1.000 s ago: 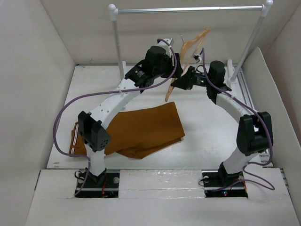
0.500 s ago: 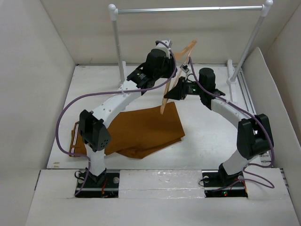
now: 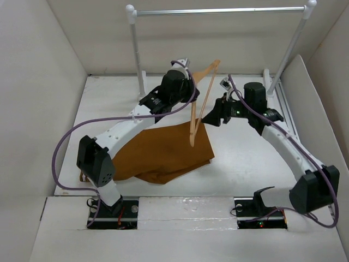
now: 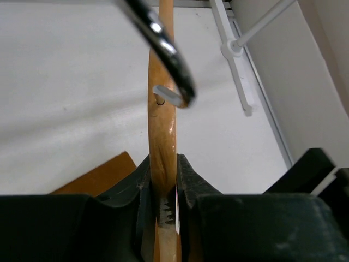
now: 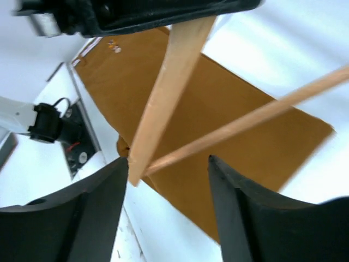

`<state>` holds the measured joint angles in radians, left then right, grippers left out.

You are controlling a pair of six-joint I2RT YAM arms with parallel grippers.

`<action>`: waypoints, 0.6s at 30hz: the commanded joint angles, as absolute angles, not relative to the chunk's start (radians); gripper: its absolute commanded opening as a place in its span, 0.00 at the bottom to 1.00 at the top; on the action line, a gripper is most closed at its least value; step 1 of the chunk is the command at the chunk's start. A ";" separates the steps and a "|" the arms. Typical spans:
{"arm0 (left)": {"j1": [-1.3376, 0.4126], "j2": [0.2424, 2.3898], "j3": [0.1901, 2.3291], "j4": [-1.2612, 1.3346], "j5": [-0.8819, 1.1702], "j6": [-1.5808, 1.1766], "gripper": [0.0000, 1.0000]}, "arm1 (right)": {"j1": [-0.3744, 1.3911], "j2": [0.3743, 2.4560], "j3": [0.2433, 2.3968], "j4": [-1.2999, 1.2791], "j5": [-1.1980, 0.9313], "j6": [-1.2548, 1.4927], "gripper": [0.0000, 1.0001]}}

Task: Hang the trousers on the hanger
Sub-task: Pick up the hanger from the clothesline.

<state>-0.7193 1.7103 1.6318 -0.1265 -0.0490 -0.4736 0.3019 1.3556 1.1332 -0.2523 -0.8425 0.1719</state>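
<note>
Left claw (image 4: 163, 170) clamps the hanger (image 3: 194, 126), which stands upright above trousers (image 3: 163, 150) lying on the surface (image 3: 248, 155); right claw (image 5: 168, 161) is released beside it.

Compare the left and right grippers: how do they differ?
The left gripper is shut on the hanger, near its hook; the right gripper is open and holds nothing. The left gripper's fingers press the wood; the right gripper's are spread near the hanger's lower end. Both point at the hanger.
</note>
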 commanded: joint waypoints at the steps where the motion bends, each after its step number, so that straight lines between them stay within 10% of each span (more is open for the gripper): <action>1: -0.712 1.612 1.536 -0.008 0.045 -0.613 0.00 | 0.281 1.235 1.178 -0.497 -0.738 0.017 0.68; 5: -0.712 1.585 1.418 0.103 0.115 -0.722 0.00 | 0.244 1.129 1.190 -0.651 -0.652 0.012 0.69; 10: -0.738 1.582 1.269 0.261 0.172 -0.870 0.00 | 0.235 1.094 1.221 -0.690 -0.500 -0.063 0.00; 18: -0.874 1.531 1.007 0.388 -0.199 -1.046 0.00 | 0.192 1.227 1.103 -0.391 -0.552 -0.106 0.00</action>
<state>-0.8509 1.5940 1.0557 0.2398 -0.0547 -0.9295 0.2138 1.1519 1.1362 -0.5198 -0.5449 -0.0513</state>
